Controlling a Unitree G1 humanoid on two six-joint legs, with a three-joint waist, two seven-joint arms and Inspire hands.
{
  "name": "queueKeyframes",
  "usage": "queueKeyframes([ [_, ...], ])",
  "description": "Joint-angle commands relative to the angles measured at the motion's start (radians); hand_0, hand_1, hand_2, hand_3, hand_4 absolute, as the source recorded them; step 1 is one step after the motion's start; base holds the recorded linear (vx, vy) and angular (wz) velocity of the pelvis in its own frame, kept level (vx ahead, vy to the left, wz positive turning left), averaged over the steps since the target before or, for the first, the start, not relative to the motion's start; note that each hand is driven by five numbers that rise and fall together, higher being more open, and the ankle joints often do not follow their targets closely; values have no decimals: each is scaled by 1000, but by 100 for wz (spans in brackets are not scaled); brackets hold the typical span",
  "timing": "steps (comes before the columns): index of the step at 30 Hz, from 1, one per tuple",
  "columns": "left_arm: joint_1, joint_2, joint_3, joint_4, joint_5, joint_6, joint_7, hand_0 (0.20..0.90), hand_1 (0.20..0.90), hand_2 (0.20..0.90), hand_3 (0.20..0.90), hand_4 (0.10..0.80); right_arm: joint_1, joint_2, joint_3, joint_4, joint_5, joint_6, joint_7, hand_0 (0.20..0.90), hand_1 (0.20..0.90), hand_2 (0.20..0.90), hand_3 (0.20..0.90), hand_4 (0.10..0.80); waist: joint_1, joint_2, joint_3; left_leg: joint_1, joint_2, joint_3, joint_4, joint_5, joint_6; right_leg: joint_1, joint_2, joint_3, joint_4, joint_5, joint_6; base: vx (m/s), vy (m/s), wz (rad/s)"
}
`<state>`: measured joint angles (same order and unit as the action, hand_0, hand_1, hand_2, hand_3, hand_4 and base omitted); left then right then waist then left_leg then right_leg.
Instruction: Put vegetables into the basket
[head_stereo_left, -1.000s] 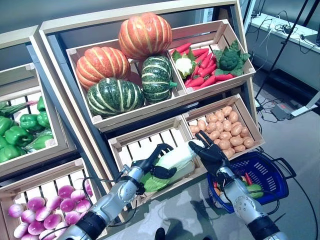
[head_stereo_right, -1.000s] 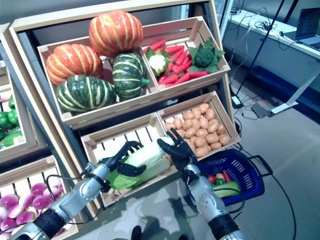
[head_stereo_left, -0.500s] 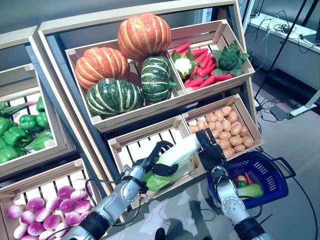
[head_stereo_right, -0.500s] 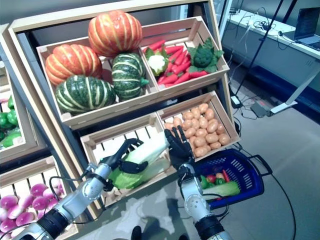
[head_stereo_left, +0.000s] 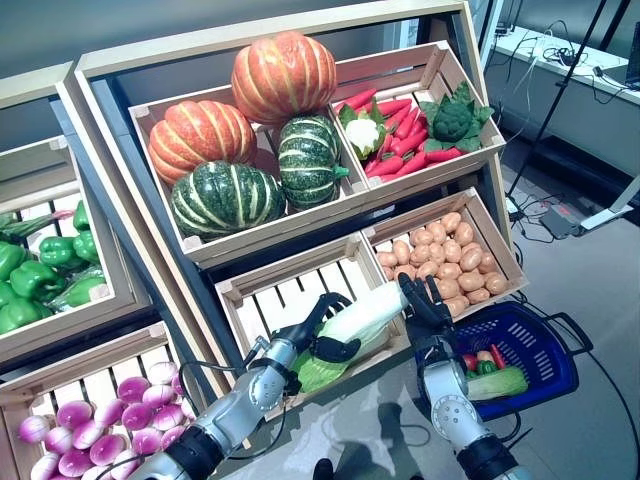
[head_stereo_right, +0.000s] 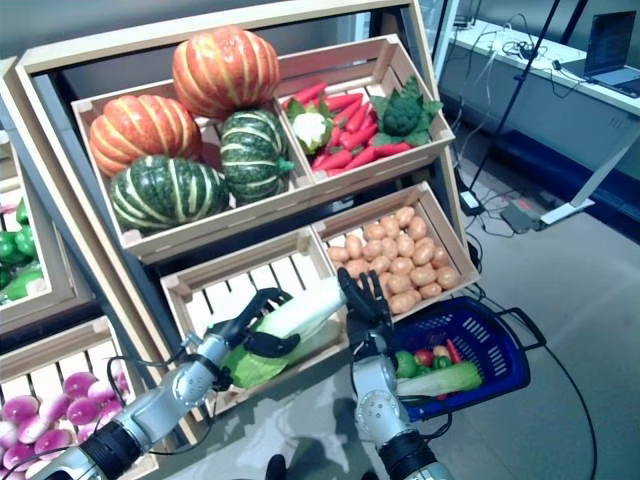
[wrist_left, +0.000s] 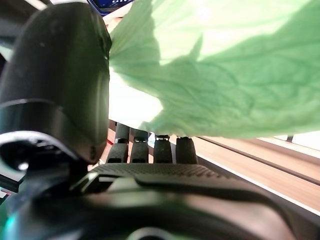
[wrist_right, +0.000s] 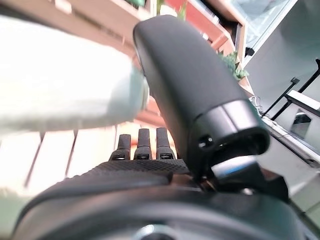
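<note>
While the left hand (head_stereo_left: 318, 335) clutches the cabbage (head_stereo_left: 350, 322), leaves covering its fingertips, right hand (head_stereo_left: 425, 305) spread against its tip.

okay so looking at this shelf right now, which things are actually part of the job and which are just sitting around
Part of the job:
- long white and green cabbage, lifted over its slatted crate
- left hand, curled round its leafy end
- right hand, flat against its white tip
- blue plastic basket, already holding vegetables

Just sitting around:
- orange and green pumpkins
- potatoes
- green peppers
- purple onions
</note>
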<state>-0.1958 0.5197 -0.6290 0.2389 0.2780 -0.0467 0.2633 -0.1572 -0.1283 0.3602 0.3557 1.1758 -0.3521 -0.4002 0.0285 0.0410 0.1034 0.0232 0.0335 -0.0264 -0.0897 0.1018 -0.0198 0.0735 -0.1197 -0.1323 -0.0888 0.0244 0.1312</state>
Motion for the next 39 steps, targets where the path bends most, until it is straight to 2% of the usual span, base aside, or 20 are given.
queueKeyframes([
  [1,-168,-15,24,-6,-21,-48,57,300,300,300,300,400,-141,37,-21,-48,-76,-42,16,900,900,900,900,800,10,-25,-22,37,-16,-2,2,-103,5,-5,-47,8,41,10,-12,0,0,-4],
  [6,-159,-13,28,-8,-18,-62,49,300,300,300,300,400,-143,32,1,-64,-32,-8,171,900,900,900,900,800,16,-27,-20,37,-18,-8,2,-102,5,-4,-46,4,42,9,-15,0,0,-2],
  [7,-153,-12,33,-11,-13,-69,41,300,300,300,300,400,-142,29,13,-78,-5,15,245,900,900,900,900,800,19,-28,-23,37,-19,-12,2,-104,5,-1,-46,2,40,8,-15,0,0,0],
  [20,-138,-1,54,-19,-6,-97,11,300,300,300,300,400,-122,-4,83,-118,75,194,631,900,900,900,900,800,32,-38,-32,35,-18,-21,2,-107,4,2,-47,-14,40,-2,-15,4,-4,3],
  [33,-137,-12,59,-6,3,-112,1,300,300,300,300,400,-129,-18,138,-159,128,364,875,900,900,900,900,800,42,-44,-35,42,-17,-27,2,-113,2,11,-48,-20,44,-14,-15,4,-1,1],
  [39,-134,-18,61,-2,0,-112,8,300,300,300,300,400,-120,-6,152,-146,145,367,893,900,900,900,900,800,43,-45,-38,42,-15,-28,2,-112,2,12,-48,-20,44,-15,-16,0,0,0],
])
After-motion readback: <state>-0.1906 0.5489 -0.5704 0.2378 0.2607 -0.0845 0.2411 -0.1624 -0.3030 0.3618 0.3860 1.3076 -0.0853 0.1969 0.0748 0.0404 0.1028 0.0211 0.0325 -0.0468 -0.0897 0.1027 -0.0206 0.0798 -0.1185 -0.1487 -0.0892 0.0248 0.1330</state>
